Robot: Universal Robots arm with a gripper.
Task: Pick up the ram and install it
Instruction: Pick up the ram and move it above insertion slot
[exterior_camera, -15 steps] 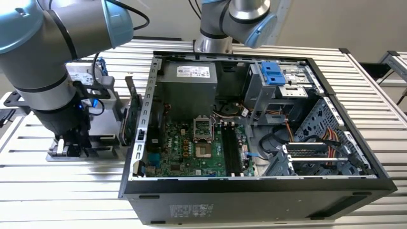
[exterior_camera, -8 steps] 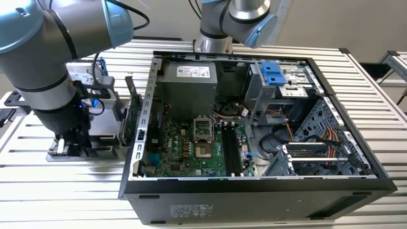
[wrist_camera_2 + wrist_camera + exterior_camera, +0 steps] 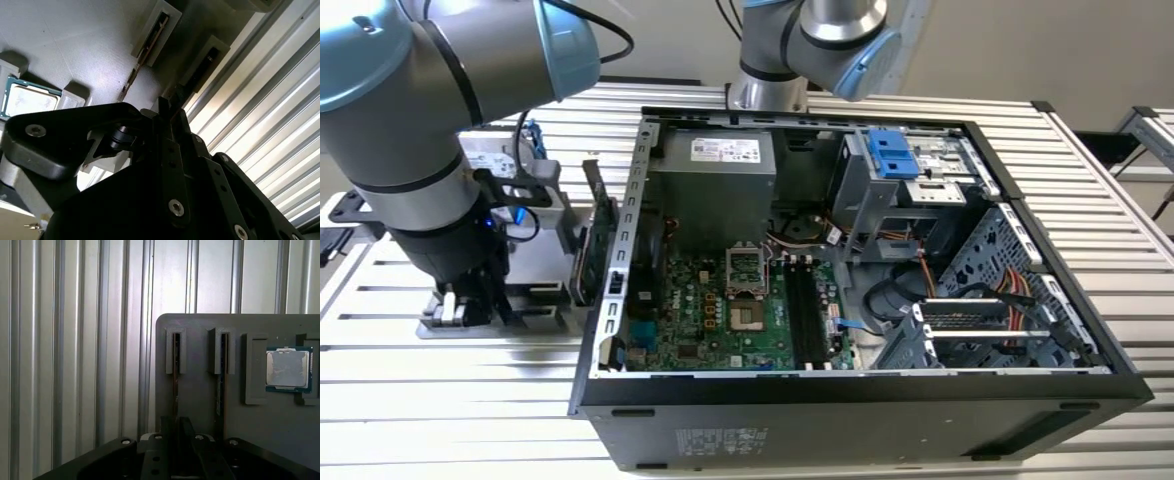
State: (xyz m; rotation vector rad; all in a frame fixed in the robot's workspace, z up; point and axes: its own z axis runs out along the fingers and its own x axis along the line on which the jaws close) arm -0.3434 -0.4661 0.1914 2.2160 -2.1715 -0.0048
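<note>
1. The claw is lowered over the near end of the ram. In both wrist views the ram's edge runs straight in under the claw's tip. The claw is clenched on it.
2. The ram stands on edge in a raised slot of a grey plate, in the slot nearest the plate's edge.
3. A second stick stands in the neighbouring slot, with a processor chip beyond it.
4. In the exterior view the claw hangs low over the ribbed metal table, to the exterior view's left of the open computer case.
</note>
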